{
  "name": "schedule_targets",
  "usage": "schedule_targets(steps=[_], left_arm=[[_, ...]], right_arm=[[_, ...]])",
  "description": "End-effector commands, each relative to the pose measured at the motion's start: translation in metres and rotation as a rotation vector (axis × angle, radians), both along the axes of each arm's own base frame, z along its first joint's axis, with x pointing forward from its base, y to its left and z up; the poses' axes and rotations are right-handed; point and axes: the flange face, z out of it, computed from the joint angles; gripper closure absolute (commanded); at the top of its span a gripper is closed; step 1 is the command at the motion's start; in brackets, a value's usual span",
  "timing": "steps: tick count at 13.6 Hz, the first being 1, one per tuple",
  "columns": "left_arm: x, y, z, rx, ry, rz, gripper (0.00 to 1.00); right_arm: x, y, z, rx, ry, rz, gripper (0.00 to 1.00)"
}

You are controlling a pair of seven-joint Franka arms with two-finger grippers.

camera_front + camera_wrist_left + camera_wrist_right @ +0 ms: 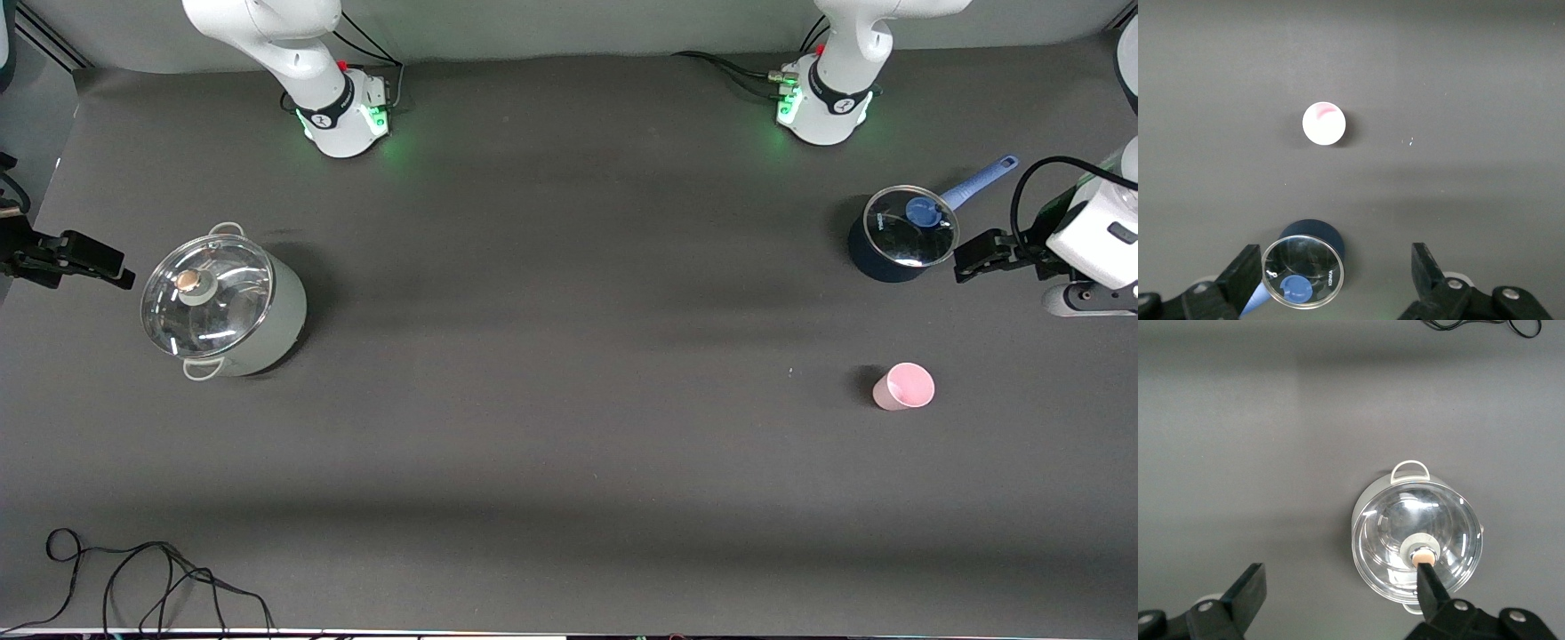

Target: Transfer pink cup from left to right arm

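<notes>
I counted one pink cup (904, 387), upright on the bench nr the left arm's end, and two lidded pots. Left end effector (1337, 273) hung spread beside the blue pot (898, 236); right end effector (1341, 590) hung spread, empty, beside the white pot (227, 302).

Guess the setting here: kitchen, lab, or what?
Most likely a robot lab bench, not a kitchen. Two arm bases are fixed along one edge of a table under a plain dark mat, loose cable trails at its edge, and the cookware, a white pot, a blue saucepan and a pink cup, is spaced out like props.
</notes>
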Motion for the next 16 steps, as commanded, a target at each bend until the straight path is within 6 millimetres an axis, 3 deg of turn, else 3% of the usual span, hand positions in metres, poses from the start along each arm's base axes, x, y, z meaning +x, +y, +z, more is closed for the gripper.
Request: schedule_targets(steps=[1, 5, 10, 13, 16], left_arm=[[0.001, 0.014, 0.01, -0.009, 0.002, -0.061, 0.0], [-0.004, 0.036, 0.028, -0.078, 0.003, -0.191, 0.02], [-0.013, 0.122, 0.028, -0.195, -0.046, -0.515, 0.01], [-0.018, 0.195, 0.005, -0.348, -0.141, -0.679, 0.02], [-0.025, 0.263, -0.043, -0.501, -0.232, -0.805, 0.03]], right_arm=[[-0.005, 0.004, 0.009, -0.004, -0.007, -0.004, 0.0], [-0.005, 0.002, 0.008, -0.003, -0.004, -0.025, 0.0], [-0.006, 0.003, 0.008, -0.014, -0.004, 0.111, 0.0], [-0.006, 0.001, 0.01, -0.014, -0.007, 0.102, 0.0], [-0.008, 0.003, 0.011, -0.014, -0.007, 0.102, 0.0]])
